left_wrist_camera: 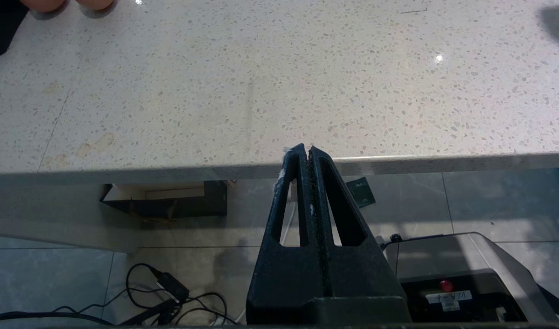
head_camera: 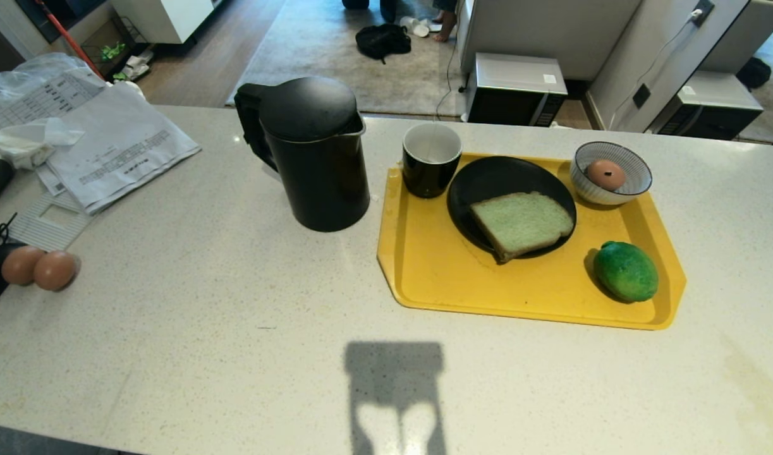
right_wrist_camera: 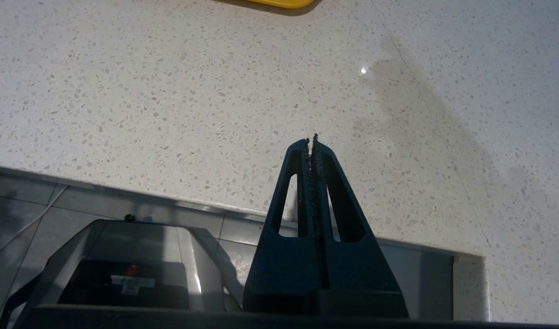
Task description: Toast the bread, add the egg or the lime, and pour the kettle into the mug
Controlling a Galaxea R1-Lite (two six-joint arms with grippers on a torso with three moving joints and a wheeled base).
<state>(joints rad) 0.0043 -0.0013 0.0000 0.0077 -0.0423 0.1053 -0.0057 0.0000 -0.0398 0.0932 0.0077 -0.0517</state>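
The pale green bread lies on a black plate on a yellow tray. On the tray's near right corner rests the lime. An egg sits in a striped bowl at the tray's far right. The black mug stands at the tray's far left, white inside. Left of the tray stands the black kettle, lid shut. Neither arm shows in the head view. My left gripper and right gripper hang shut and empty at the counter's near edge.
Two loose eggs lie at the counter's left, by a black object and cords. Papers and plastic wrap cover the far left. A corner of the yellow tray shows in the right wrist view. Microwaves stand on the floor beyond the counter.
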